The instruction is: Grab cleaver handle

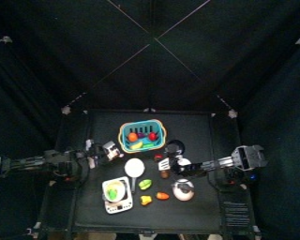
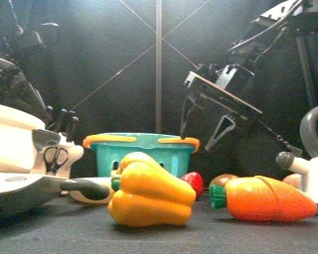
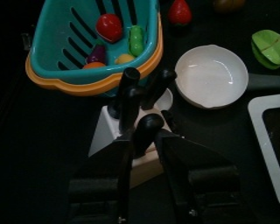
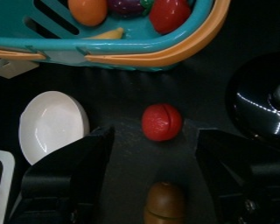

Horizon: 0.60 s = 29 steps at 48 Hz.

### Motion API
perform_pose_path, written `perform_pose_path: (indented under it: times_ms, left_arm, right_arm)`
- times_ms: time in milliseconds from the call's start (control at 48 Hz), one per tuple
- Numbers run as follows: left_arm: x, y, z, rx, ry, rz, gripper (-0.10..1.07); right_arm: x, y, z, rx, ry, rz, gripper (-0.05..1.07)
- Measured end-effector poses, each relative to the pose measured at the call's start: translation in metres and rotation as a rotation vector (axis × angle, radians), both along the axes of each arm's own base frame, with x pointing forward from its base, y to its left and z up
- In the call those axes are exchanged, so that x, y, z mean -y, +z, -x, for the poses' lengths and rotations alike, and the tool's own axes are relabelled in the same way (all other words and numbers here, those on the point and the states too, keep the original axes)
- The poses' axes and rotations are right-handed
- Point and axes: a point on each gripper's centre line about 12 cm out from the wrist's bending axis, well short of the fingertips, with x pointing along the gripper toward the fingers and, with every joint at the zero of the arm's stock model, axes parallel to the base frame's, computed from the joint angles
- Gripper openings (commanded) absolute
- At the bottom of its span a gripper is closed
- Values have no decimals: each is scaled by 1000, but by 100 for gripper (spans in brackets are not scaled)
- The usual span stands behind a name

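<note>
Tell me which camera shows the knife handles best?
The left wrist view: the knife handles stand up from their block right ahead of the left gripper, whose jaws sit around one. The top view shows only a small pale block beside the arm. The front and right wrist views do not show them clearly.

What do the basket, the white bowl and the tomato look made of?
Basket: likely molded plastic, teal slotted walls, orange rim, slight sheen. White bowl: smooth and glossy, plastic or ceramic, cannot tell which. Tomato: probably plastic toy food, uniform red with a soft highlight.
</note>
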Motion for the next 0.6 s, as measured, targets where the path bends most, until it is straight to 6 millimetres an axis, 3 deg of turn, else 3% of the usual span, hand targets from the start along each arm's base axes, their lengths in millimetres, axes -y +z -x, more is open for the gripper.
perform_pose_path:
  times_ms: [604]
  left_arm:
    - [3,-6,7,6,-62,-101,62]
  right_arm:
    - [0,-1,0,-3,1,2,96]
